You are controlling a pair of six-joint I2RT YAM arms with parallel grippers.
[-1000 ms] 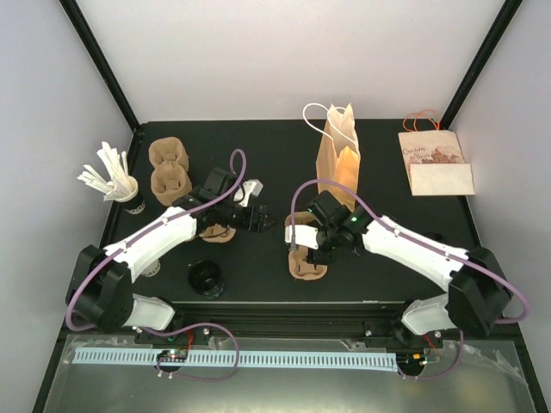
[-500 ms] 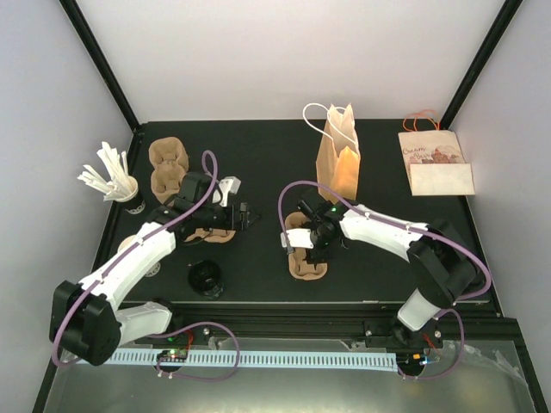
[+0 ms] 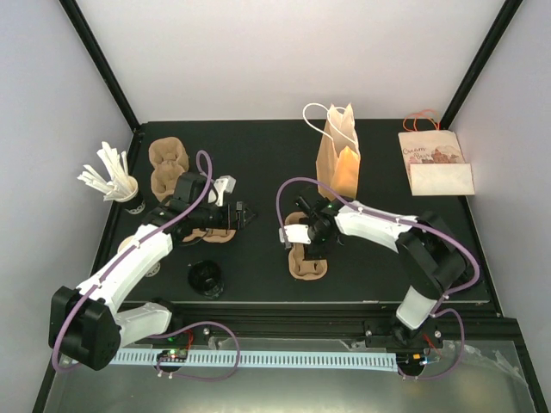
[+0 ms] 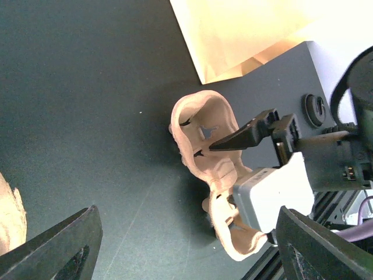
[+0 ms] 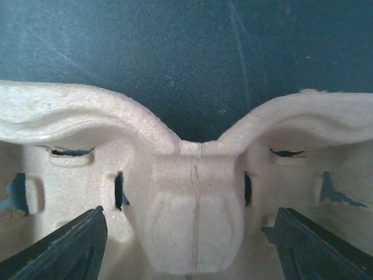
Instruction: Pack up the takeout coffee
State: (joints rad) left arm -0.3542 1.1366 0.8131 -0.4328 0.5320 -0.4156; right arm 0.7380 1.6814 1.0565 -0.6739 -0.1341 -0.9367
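Note:
A tan pulp cup carrier (image 3: 307, 262) lies on the black table in front of the upright brown paper bag (image 3: 337, 159). My right gripper (image 3: 308, 245) is low over its far half, open. In the right wrist view the fingers (image 5: 64, 245) straddle the carrier's middle ridge (image 5: 192, 204) without touching it. My left gripper (image 3: 241, 212) is open and empty, above a second carrier (image 3: 215, 233). The left wrist view shows the first carrier (image 4: 204, 134) with the right gripper on it, and the bag (image 4: 245, 35) beyond. A black cup (image 3: 207, 277) stands near the front edge.
A two-cup carrier (image 3: 169, 168) and a cup of white sticks (image 3: 119, 182) stand at the back left. A flat printed bag (image 3: 435, 163) lies at the back right. The black frame posts run along both sides.
My left gripper has drawn back to the left, away from the middle. My right gripper has moved left and settled lower over the carrier's far half.

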